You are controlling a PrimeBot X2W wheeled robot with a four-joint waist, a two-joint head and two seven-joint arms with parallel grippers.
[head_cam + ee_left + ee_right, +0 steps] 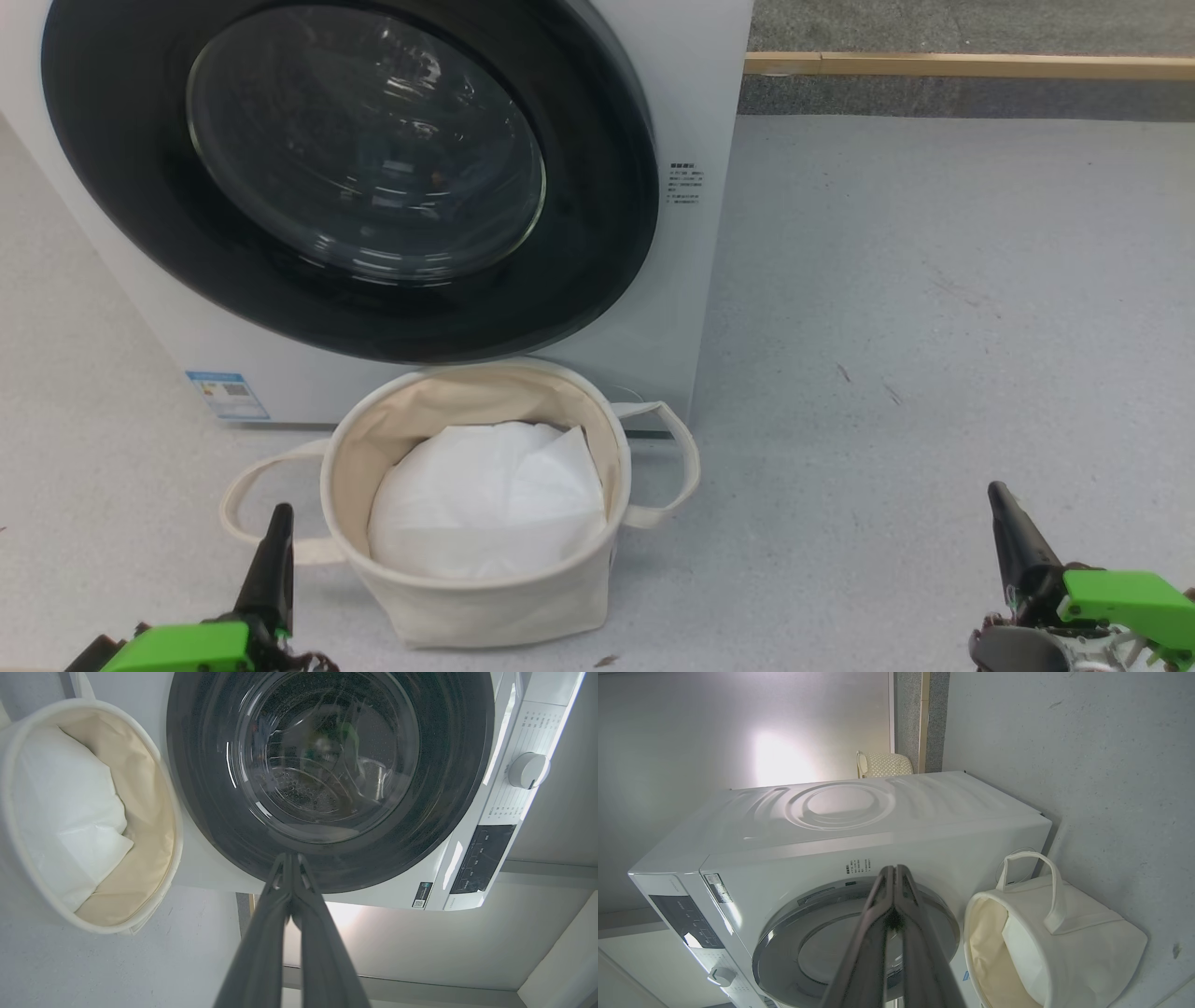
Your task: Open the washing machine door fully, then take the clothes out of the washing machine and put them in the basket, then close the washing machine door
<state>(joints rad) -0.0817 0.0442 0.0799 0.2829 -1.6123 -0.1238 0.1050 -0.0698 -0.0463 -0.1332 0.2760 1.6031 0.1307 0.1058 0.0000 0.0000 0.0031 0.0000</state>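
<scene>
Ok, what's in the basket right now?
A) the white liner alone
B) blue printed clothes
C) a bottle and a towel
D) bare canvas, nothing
A: the basket holds the white liner and no blue fabric, and the washing machine door is shut.

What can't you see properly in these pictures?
- Whether clothes are inside: head view, glare on the washing machine door hides the drum.
- The print on the washing machine: head view, too small.
- Bottom of the basket: head view, white liner covers it.
</scene>
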